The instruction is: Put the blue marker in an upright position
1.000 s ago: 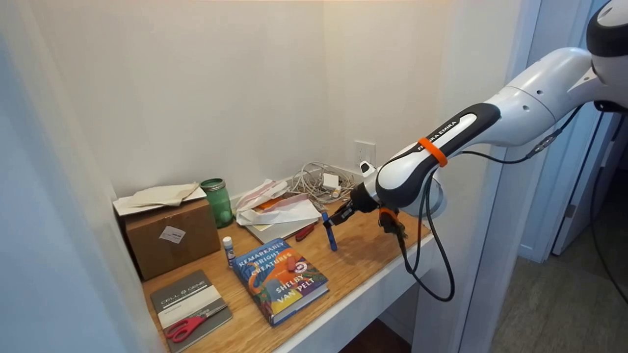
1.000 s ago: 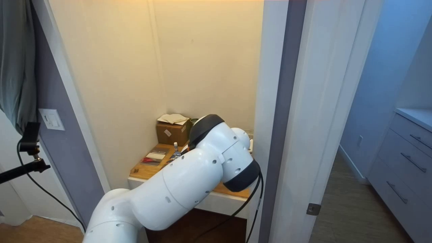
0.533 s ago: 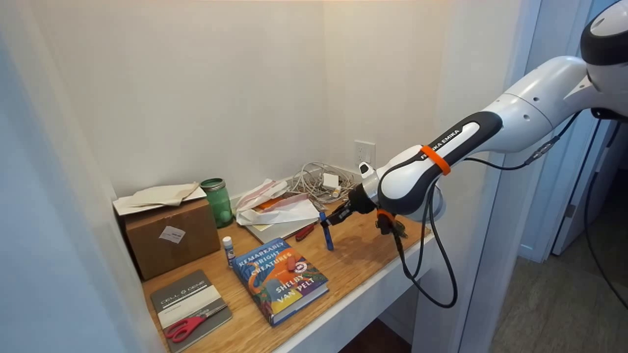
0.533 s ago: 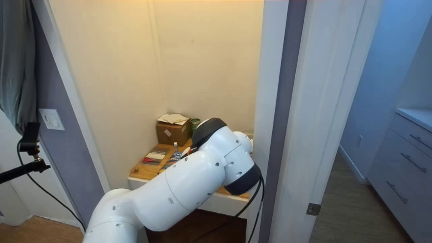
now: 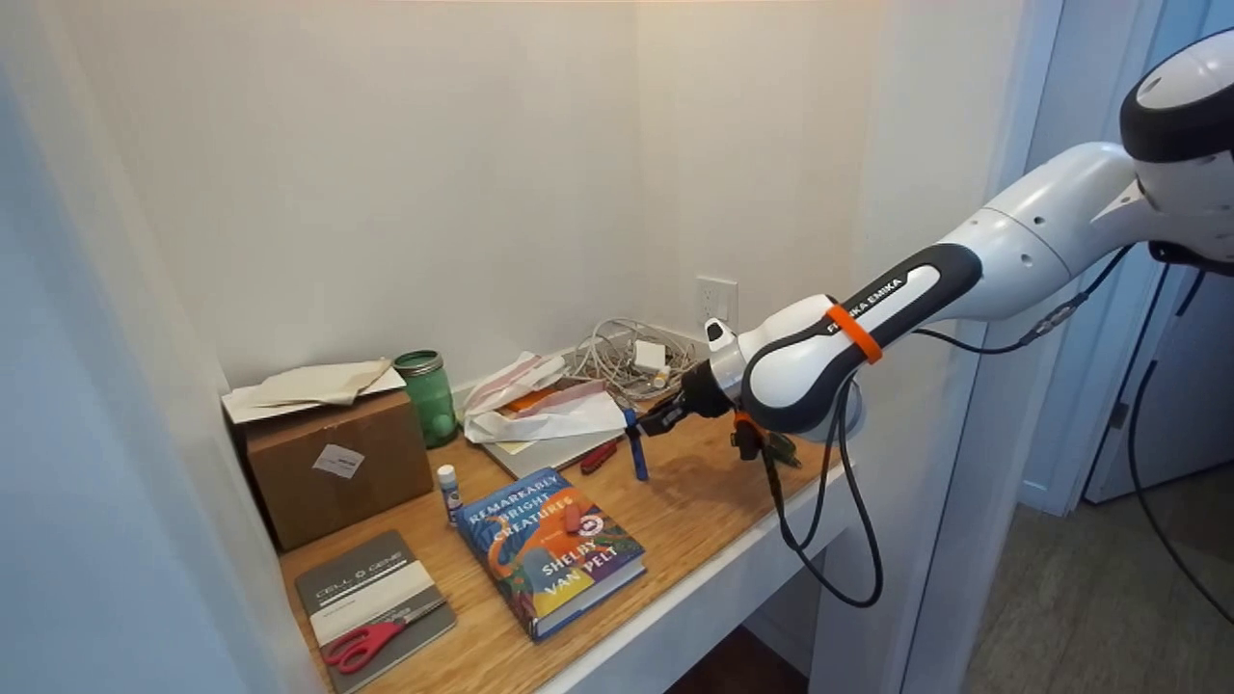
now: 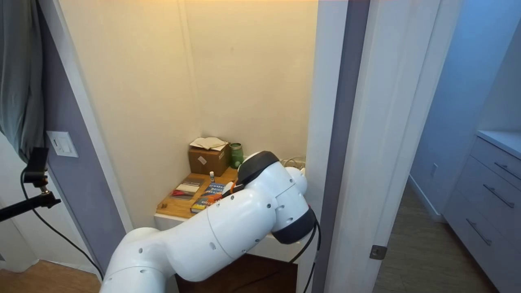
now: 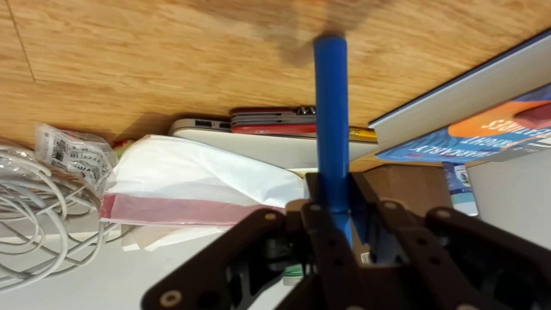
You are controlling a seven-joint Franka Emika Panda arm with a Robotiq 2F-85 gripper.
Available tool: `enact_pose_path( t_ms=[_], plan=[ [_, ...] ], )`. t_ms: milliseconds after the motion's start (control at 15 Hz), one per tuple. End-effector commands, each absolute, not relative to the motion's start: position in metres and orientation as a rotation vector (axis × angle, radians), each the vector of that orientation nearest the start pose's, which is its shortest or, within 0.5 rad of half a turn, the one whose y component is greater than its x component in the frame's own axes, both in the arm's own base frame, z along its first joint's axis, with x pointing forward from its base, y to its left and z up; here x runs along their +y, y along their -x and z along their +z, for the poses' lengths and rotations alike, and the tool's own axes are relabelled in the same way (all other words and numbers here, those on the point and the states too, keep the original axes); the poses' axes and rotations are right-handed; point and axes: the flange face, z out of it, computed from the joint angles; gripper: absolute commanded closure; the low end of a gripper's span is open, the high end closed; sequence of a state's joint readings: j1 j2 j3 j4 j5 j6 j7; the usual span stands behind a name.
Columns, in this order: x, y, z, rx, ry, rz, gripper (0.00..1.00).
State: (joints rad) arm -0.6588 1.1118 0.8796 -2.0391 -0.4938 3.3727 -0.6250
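The blue marker [image 5: 638, 458] stands nearly upright over the wooden desk, tilted a little, in an exterior view. My gripper [image 5: 636, 430] is shut on it near its upper end. In the wrist view the marker [image 7: 331, 116] runs between the two dark fingers of the gripper [image 7: 334, 189], with its free end pointing at the desk. A dark shadow lies on the desk by that end. I cannot tell whether the end touches the wood. In the exterior view that looks over the arm [image 6: 228, 228], the arm hides the gripper and the marker.
A thick book [image 5: 549, 549] lies left of the marker, with a glue stick [image 5: 450, 493] beside it. A red pocket knife [image 5: 599, 457], a white paper bag [image 5: 578, 419] and tangled cables [image 5: 607, 352] lie behind. A cardboard box [image 5: 337, 472] and green jar [image 5: 427, 395] stand at the back left.
The gripper has moved slightly left in the exterior view facing the desk, with the marker still held. The marker's lower end has shifted left and up, and it leans less. The arm has come lower.
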Motion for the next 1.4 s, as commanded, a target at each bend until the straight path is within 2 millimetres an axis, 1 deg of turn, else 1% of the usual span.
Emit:
enact_pose_path(
  t_ms=[0, 267, 600, 933, 1333],
  plan=[
    [0.149, -0.61, 0.142, -0.939, 2.24, -1.132, 0.96],
    [0.147, -0.616, 0.139, -0.926, 2.234, -1.147, 0.96],
    [0.143, -0.618, 0.136, -0.907, 2.238, -1.156, 0.96],
    [0.141, -0.615, 0.131, -0.973, 2.225, -1.183, 0.96],
    [0.138, -0.613, 0.123, -1.004, 2.211, -1.209, 0.96]
  ],
)
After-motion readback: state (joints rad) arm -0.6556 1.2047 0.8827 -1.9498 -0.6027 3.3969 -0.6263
